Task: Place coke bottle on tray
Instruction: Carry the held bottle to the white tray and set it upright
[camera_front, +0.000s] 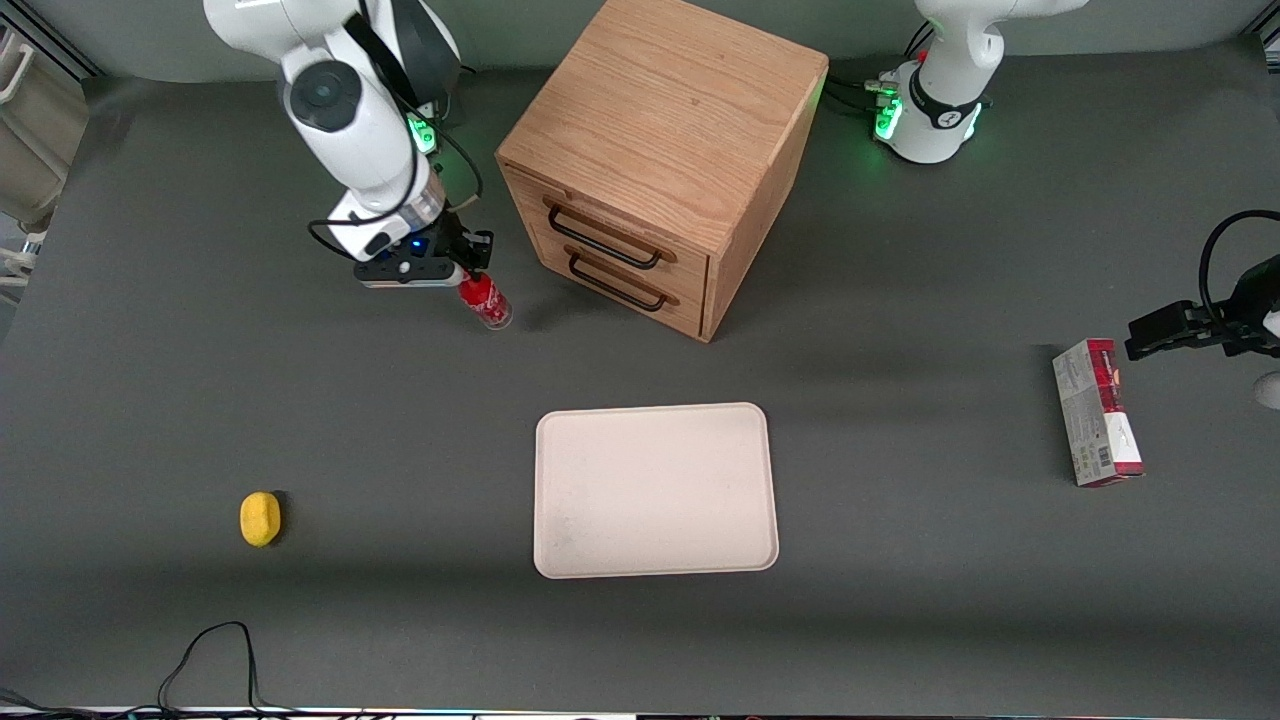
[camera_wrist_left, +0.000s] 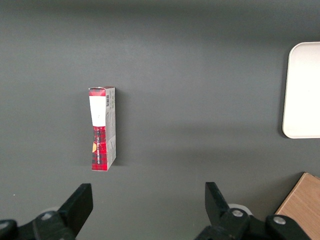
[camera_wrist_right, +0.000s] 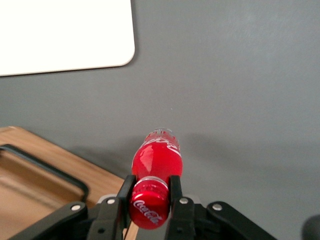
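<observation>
The coke bottle (camera_front: 486, 300) is small and red with a red cap, and it hangs tilted from my right gripper (camera_front: 472, 272) beside the wooden cabinet. In the right wrist view the two black fingers (camera_wrist_right: 175, 187) press on both sides of the bottle's neck just under the cap (camera_wrist_right: 149, 206), with the red body (camera_wrist_right: 157, 160) pointing away over the grey table. The gripper (camera_wrist_right: 150, 187) is shut on the bottle. The cream-white tray (camera_front: 655, 490) lies flat, nearer to the front camera than the bottle and the cabinet; its corner also shows in the right wrist view (camera_wrist_right: 65, 35).
A wooden drawer cabinet (camera_front: 660, 160) with two black handles stands beside the gripper. A yellow object (camera_front: 260, 519) lies toward the working arm's end of the table. A red-and-white carton (camera_front: 1097, 412) lies toward the parked arm's end.
</observation>
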